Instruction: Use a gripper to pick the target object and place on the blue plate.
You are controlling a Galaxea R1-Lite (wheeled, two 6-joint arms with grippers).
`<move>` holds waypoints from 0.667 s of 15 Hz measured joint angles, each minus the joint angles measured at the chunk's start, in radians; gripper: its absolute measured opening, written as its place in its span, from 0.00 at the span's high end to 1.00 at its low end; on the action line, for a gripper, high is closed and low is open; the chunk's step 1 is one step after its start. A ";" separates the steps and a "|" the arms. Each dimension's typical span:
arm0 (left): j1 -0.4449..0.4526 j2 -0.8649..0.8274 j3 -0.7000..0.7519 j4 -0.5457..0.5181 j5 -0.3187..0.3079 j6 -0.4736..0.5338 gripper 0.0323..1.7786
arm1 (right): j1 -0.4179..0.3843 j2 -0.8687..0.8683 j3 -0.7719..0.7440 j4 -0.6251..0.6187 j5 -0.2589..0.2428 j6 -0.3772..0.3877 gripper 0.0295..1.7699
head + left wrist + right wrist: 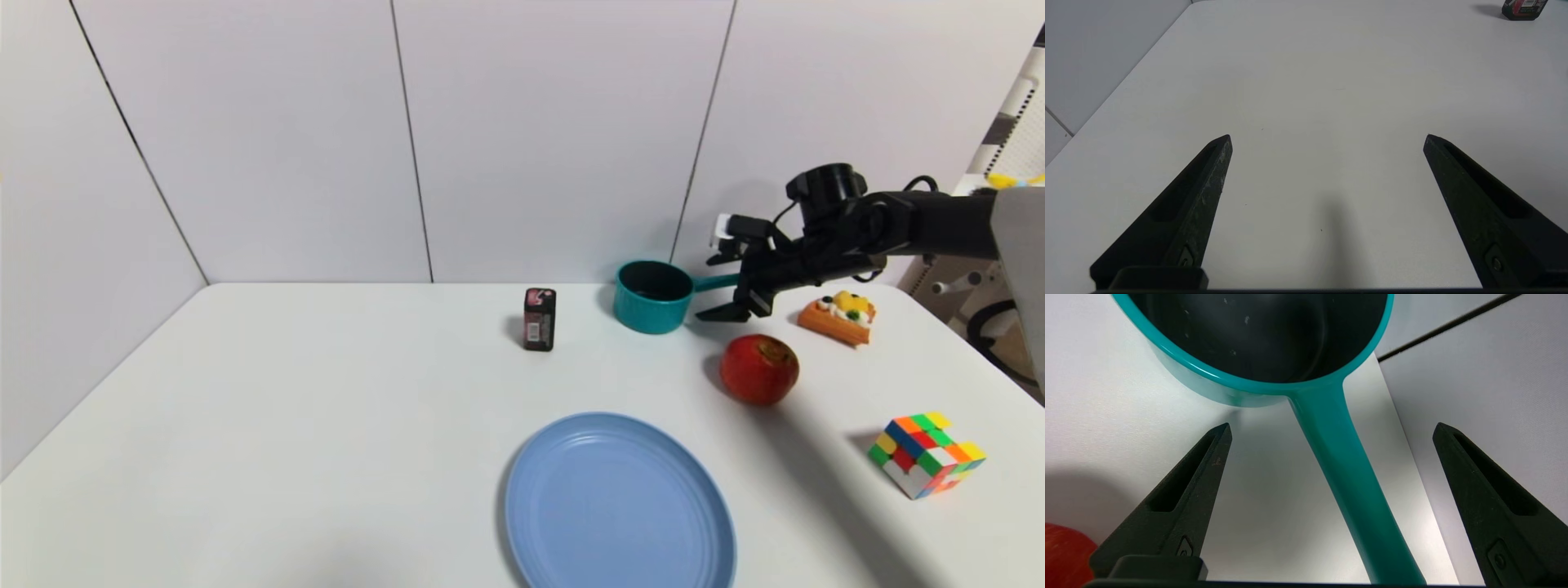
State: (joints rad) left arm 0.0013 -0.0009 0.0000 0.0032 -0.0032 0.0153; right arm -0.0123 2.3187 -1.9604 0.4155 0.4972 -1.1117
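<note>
The teal saucepan (pixel 653 296) stands upright near the table's back edge, its handle pointing right toward my right arm. My right gripper (pixel 718 286) is open and straddles that handle (pixel 1347 469), one finger on each side with a gap to it on both. The saucepan's dark inside (pixel 1261 330) fills the far part of the right wrist view. The blue plate (pixel 616 506) lies at the front middle of the table with nothing on it. My left gripper (pixel 1327 141) is open over bare table and does not show in the head view.
A red apple (pixel 759 369) sits just in front of the right gripper; its edge shows in the right wrist view (pixel 1061 555). A toy waffle (pixel 839 317), a colour cube (pixel 925 454) and a small dark carton (pixel 540 318) (pixel 1524 8) stand around. The wall is close behind the saucepan.
</note>
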 joint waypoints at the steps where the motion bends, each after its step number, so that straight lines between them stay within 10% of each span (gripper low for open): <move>1: 0.000 0.000 0.000 0.000 0.000 0.000 0.05 | 0.001 0.001 0.000 0.000 -0.001 -0.003 0.04; 10: 0.000 0.000 0.000 0.000 0.000 0.000 0.05 | 0.032 -0.003 -0.003 -0.003 0.004 -0.006 0.04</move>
State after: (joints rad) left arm 0.0013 -0.0009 0.0000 0.0028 -0.0032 0.0153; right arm 0.0196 2.3160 -1.9632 0.4121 0.5013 -1.1181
